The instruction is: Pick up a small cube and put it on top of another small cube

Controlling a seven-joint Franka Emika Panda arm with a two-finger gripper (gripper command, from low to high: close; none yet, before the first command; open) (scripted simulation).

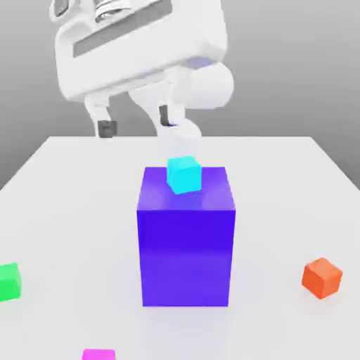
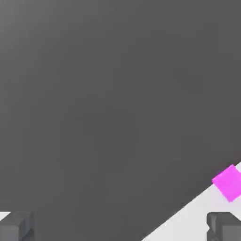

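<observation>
White table (image 1: 281,183): cyan cube (image 1: 184,174) atop blue block (image 1: 185,239), near middle of its top; gripper (image 1: 135,122) jaws spread, apparently empty, above. Magenta cube (image 2: 228,182) by front edge.

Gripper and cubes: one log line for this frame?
gripper: open, empty, above table | cyan cube: on blue block | green, orange, magenta cubes: on table | stack: not done

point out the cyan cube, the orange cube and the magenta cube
cyan cube (image 1: 184,175), exterior view, its front face
orange cube (image 1: 322,277), exterior view, its near face
magenta cube (image 2: 229,182), hand view, middle of its visible face
</observation>
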